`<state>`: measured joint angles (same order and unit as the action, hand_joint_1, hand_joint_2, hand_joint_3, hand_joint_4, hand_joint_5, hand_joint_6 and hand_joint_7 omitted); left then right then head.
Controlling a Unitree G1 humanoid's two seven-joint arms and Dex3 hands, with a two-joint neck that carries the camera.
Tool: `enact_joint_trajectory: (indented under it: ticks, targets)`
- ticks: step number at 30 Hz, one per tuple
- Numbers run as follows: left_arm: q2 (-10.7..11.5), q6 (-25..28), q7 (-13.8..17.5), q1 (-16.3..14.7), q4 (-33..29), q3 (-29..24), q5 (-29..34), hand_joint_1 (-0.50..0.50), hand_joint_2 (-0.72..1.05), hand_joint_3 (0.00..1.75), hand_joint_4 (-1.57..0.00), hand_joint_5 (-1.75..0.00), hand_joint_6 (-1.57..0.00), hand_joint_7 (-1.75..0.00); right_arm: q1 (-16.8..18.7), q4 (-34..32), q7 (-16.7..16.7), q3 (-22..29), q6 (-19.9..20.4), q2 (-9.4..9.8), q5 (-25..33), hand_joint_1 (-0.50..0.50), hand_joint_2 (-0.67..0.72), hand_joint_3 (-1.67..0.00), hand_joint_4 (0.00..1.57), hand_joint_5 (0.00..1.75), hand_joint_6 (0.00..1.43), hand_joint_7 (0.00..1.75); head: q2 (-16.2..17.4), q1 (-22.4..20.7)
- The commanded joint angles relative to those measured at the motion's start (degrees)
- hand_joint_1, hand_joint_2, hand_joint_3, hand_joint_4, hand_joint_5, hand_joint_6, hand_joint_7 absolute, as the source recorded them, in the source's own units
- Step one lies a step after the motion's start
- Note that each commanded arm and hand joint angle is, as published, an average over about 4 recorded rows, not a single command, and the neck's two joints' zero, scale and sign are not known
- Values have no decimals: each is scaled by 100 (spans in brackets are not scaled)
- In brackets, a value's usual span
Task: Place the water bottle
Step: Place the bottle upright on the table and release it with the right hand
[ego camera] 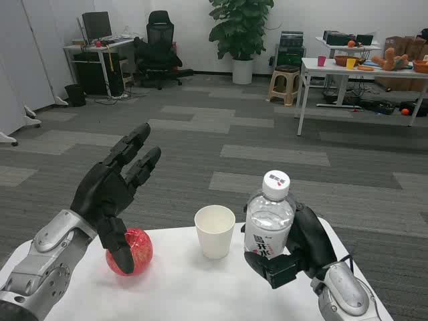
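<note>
- The right hand [294,251] gripped a clear plastic water bottle [269,224] with a white cap, upright at the right side of the white bench [180,291], likely kept vertical for setting down
- A white paper cup [215,231] stood just left of the bottle
- The left hand [115,194] hovered empty, fingers spread, above a red apple [130,252], seemingly waiting clear of the task

White table [180,287]: cup [215,231], red apple [134,252].
</note>
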<state>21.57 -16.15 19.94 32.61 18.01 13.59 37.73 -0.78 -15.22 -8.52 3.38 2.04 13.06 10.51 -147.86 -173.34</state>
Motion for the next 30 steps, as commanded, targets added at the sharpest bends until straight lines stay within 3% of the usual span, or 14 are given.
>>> enact_joint_trajectory:
  ticks: [1, 18, 30]
  targets:
    - [-39, 33, -8, -212, -143, -102, -38, -50, -46, 9, 0, 0, 0, 0, 72, 25, -133, 113, -54, -40, 22, 42, -16, -159, 100, 145, 57, 154, 185, 46]
    - [-39, 33, -8, -238, -167, -119, -38, -50, -46, 9, 0, 0, 0, 0, 87, 15, -133, 189, -67, -31, -102, 42, -16, -159, 99, 145, 57, 154, 93, 17]
    - [-39, 33, -8, -238, -153, -128, -38, -50, -46, 9, 0, 0, 0, 0, 122, 670, -317, 444, 337, -66, -194, 42, -16, -159, 100, 145, 57, 154, 141, 90]
